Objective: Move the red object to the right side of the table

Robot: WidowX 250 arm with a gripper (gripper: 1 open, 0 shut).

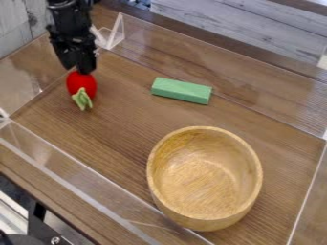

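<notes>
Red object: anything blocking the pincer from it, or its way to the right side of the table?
Nothing visible separates the pincer from the red object. Rightward, the green block lies across the direct path, with the wooden bowl nearer the camera.

A broad open lane of worktop (121, 148) runs from the red toy fruit (82, 86) toward the right, passing between the green block (182, 91) and the wooden bowl (205, 178), which stand as obstacles above and below it, while the clear wall (79, 165) bounds the left edge.
</notes>
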